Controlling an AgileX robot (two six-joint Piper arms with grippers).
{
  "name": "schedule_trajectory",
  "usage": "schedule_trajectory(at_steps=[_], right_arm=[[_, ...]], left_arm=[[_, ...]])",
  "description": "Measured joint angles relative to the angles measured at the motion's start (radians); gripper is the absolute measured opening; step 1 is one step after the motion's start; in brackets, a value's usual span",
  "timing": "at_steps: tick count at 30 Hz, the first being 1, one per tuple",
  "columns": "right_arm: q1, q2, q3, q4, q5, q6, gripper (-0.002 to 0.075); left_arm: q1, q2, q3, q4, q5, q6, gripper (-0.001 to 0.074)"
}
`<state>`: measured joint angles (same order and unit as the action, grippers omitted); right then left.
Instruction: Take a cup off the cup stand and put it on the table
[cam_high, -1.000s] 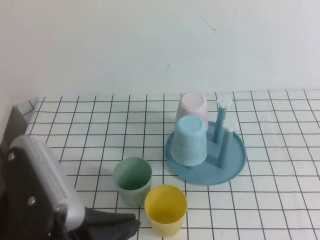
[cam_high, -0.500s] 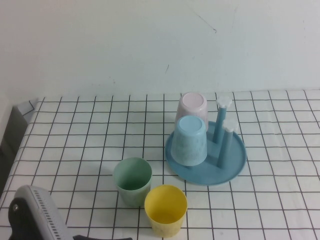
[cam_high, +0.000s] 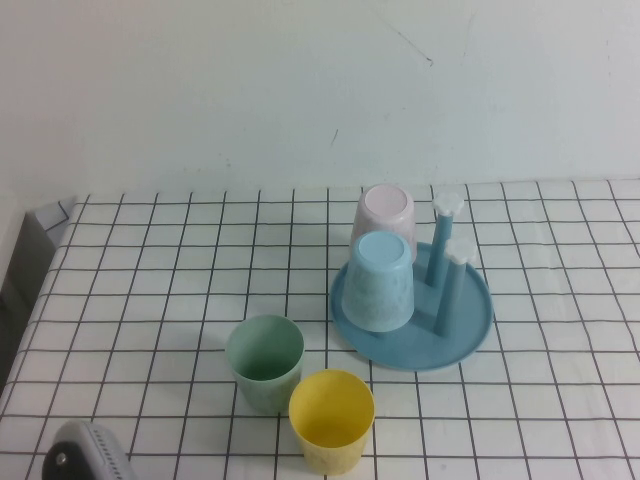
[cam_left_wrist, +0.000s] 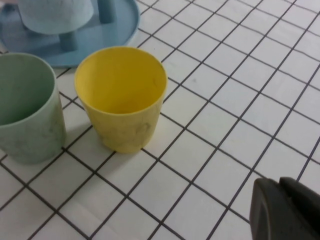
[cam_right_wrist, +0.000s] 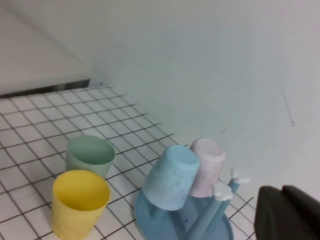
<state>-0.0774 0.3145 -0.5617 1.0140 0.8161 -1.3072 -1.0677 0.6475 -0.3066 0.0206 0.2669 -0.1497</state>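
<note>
The yellow cup (cam_high: 332, 420) stands upright on the table (cam_high: 160, 280) near the front, free of any gripper; it also shows in the left wrist view (cam_left_wrist: 122, 97) and the right wrist view (cam_right_wrist: 80, 202). The blue cup stand (cam_high: 470, 335) sits behind it to the right. It holds an upturned light blue cup (cam_high: 380, 280), an upturned pink cup (cam_high: 385, 218) and two bare white-capped pegs (cam_high: 455, 262). My left gripper (cam_left_wrist: 280, 184) is shut and empty, low over the cloth, apart from the yellow cup. My right gripper (cam_right_wrist: 282, 191) is shut and empty, raised beside the stand.
A pale green cup (cam_high: 265, 358) stands upright, close beside the yellow cup on its left. Part of my left arm (cam_high: 85, 458) shows at the front left corner. The table's left edge (cam_high: 30, 250) drops off beside a white wall behind.
My left arm has drawn back toward the front left corner, almost out of the high view. The cups and the stand have not moved.
</note>
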Motion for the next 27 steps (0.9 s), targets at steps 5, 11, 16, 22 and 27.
schedule_trajectory(at_steps=[5, 11, 16, 22, 27], right_arm=[[0.106, 0.0, 0.0, -0.057, 0.004, 0.003, -0.0001], [0.124, -0.006, 0.0, -0.234, 0.014, 0.102, -0.0001], [0.124, -0.073, 0.016, -0.448, -0.174, 0.246, -0.0001], [0.124, -0.21, 0.201, -0.541, -0.522, 0.362, -0.0001], [0.124, -0.268, 0.396, -0.543, -0.759, 0.37, -0.0001]], left_arm=[[0.0, -0.002, 0.0, 0.0, 0.052, 0.0, -0.0001], [0.0, -0.002, 0.0, 0.0, 0.086, 0.0, -0.0001], [0.0, -0.002, 0.0, 0.0, 0.093, 0.0, -0.0001], [0.0, -0.002, 0.0, 0.0, 0.098, 0.0, -0.0001], [0.0, -0.002, 0.0, 0.0, 0.098, 0.0, -0.0001]])
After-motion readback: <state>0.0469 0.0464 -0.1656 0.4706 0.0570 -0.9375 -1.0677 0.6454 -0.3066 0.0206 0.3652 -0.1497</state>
